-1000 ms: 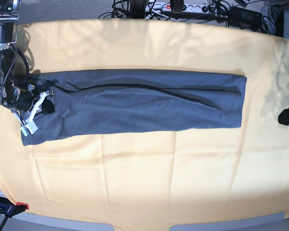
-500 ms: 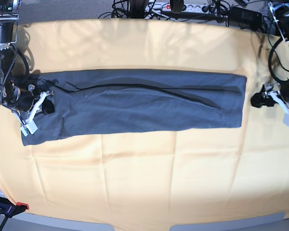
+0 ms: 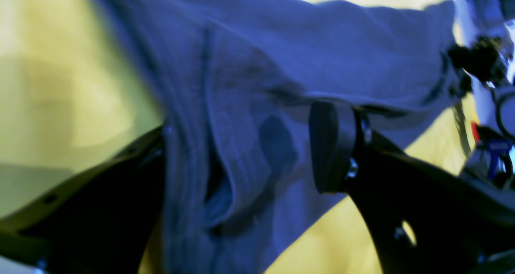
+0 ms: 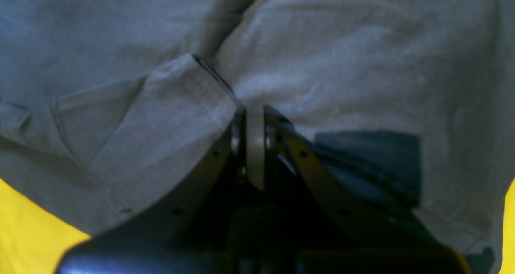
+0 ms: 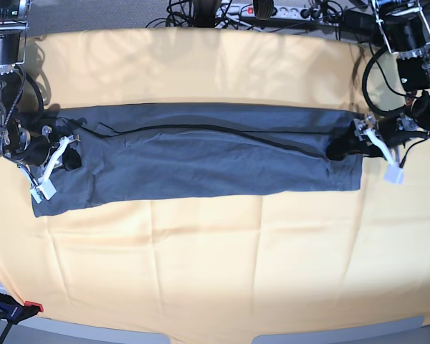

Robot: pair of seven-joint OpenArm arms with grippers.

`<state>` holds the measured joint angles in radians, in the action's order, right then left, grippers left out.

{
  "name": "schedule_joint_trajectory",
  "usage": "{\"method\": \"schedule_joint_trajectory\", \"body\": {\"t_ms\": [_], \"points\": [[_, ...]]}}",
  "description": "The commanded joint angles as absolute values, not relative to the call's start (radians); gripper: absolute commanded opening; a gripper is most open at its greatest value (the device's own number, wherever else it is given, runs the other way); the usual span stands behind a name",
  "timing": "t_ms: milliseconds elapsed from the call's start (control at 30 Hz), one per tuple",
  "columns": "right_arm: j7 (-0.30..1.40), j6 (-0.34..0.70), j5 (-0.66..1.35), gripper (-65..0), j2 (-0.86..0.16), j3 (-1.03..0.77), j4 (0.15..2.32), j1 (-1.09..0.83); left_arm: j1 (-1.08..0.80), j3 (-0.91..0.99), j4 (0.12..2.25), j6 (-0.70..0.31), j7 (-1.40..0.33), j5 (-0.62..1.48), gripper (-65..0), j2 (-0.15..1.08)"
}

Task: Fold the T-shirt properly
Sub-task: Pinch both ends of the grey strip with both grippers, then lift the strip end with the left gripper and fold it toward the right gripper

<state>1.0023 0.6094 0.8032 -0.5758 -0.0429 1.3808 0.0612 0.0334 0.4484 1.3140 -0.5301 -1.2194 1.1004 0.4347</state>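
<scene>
Your right end effector pinches the T-shirt at one end of the long strip on the desk, while your left end effector straddles the other, open, ready to lift both.

You won't find any readable text, labels, brands or numbers anywhere in these views, honestly.

Dark grey T-shirt, folded lengthwise.
</scene>
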Motion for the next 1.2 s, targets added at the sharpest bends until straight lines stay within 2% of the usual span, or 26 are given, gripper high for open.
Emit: {"method": "schedule_joint_trajectory", "body": {"t_ms": [0, 67, 100, 167, 267, 333, 467, 533, 867, 1000, 1167], "points": [[1.032, 0.606, 0.781, -65.0, -0.583, -0.041, 1.384, 0.064, 0.031, 0.435, 1.315, -0.521, -1.275, 1.045, -22.6, 0.443], [1.032, 0.606, 0.78, -65.0, -0.583, -0.041, 1.384, 0.064, 0.031, 0.432, 1.316, -0.523, -1.25, 1.045, -24.4, 0.444], [1.032, 0.606, 0.78, -65.0, -0.583, -0.041, 1.384, 0.064, 0.03, 0.433, 1.316, -0.523, -1.229, 1.044, -28.1, 0.448], [1.032, 0.606, 0.781, -65.0, -0.583, -0.041, 1.384, 0.064, 0.033, 0.435, 1.316, -0.523, -1.206, 1.044, -41.6, 0.455], [1.032, 0.598, 0.796, -65.0, -0.583, -0.041, 1.385, 0.072, 0.051, 0.457, 1.316, -0.522, -1.204, 1.003, -65.0, 0.454], [1.032, 0.555, 0.823, -63.5, -0.585, -0.041, 1.385, 0.089, 0.065, 0.479, 1.316, -0.509, -1.203, 0.988, -65.0, 0.455], [1.032, 0.53, 0.869, -43.9, -0.585, -0.054, 1.385, 0.152, 0.093, 0.557, 1.316, -0.496, -1.193, 0.976, -65.0, 0.46], [1.033, 0.531, 0.886, -36.5, -0.585, -0.068, 1.385, 0.182, 0.098, 0.595, 1.316, -0.496, -1.192, 0.976, -65.0, 0.478], [1.051, 0.569, 0.916, -35.6, -0.584, -0.125, 1.385, 0.247, 0.097, 0.636, 1.316, -0.497, -1.176, 1.001, -65.0, 0.649], [1.048, 0.569, 0.917, -35.6, -0.579, -0.125, 1.385, 0.241, 0.099, 0.636, 1.316, -0.545, -1.209, 1.161, -65.0, 0.673], [1.024, 0.597, 0.916, -35.6, -0.536, -0.125, 1.385, 0.212, 0.131, 0.636, 1.317, -0.623, -1.396, 1.466, -65.0, 0.63]]}}
